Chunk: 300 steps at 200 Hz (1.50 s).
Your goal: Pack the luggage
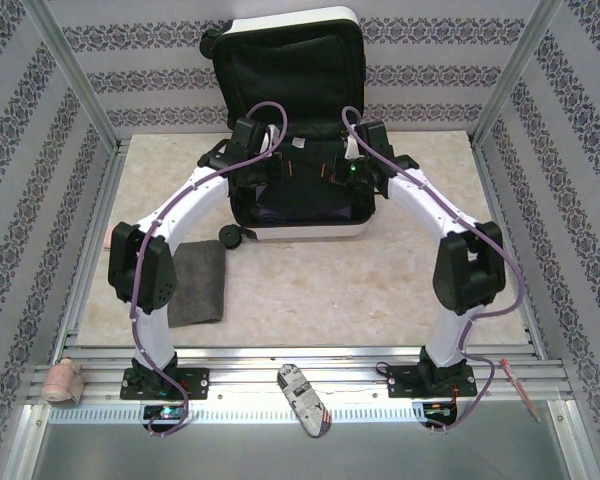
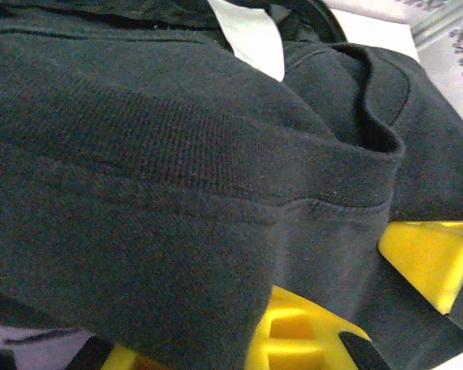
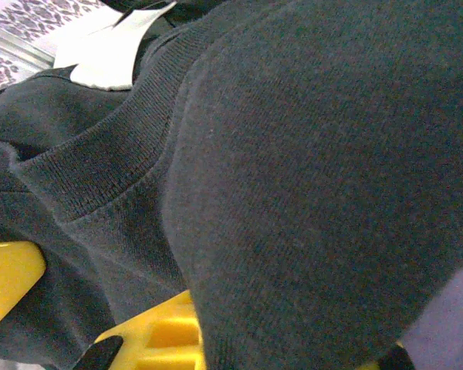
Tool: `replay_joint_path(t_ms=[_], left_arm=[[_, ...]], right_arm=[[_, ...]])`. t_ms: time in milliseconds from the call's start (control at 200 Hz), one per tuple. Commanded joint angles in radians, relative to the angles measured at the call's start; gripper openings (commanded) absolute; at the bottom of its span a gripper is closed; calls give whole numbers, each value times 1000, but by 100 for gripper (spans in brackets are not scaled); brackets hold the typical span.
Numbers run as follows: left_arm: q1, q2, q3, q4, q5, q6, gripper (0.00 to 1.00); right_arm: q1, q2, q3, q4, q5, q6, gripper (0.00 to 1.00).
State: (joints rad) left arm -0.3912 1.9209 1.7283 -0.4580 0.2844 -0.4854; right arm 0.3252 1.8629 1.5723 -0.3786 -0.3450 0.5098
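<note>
We record the luggage [image 1: 298, 120] at the middle of the table's [image 1: 380, 290] far edge. It is a white, round-cornered hard shell. Its lid stands upright and shows black fabric lining, and the lower half lies open on the mottled beige surface. Both arms reach into that lower half.

At the left gripper [image 2: 366, 308], moulded yellow plastic fingers [image 2: 436, 258] have a dark sweatshirt [image 2: 154, 193] bunched between them. We cannot tell whether they clamp it. The right gripper [image 3: 69, 324] presents the same case. The sweatshirt is soft fleece with a ribbed knit band (stitched seam along its edge). Its white tag [image 2: 251, 35] shows nothing we can read.

A flat grey cloth [image 1: 197, 283] lies near the table's left edge.
</note>
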Motion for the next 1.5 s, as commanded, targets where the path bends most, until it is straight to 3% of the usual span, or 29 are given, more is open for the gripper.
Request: replay_joint_path(t_ms=[0,250,335,430,530,625,914,1119,1249,1494], left_arm=[[29,36,7,104,10,31,0],[57,110,-12,130,21,26,0],[62,124,-9,125,13,24,29],[72,121,6,84,-16,32,51],[88,99,16,41,-51,43,61],[100,74,27,3,-75,55,64],[95,3,50,-67,-17,35,65],[59,-37,-3,6,64,-8,66],[36,-20,-8,52,91,-33,66],[23,50,-21,152,131,-89,66]], right_arm=[[3,76,76,-8,35,-34,0],[-14,171,88,-31,95,-55,2],[-24,189,95,-48,104,-72,23],[-39,188,92,-55,102,-85,45],[-60,175,91,-60,88,-90,58],[-79,155,93,-59,70,-87,64],[-85,59,67,-42,3,-91,61],[-57,0,3,1,-55,-70,55],[-33,14,2,14,-84,-54,44],[-18,94,29,36,-101,-26,37]])
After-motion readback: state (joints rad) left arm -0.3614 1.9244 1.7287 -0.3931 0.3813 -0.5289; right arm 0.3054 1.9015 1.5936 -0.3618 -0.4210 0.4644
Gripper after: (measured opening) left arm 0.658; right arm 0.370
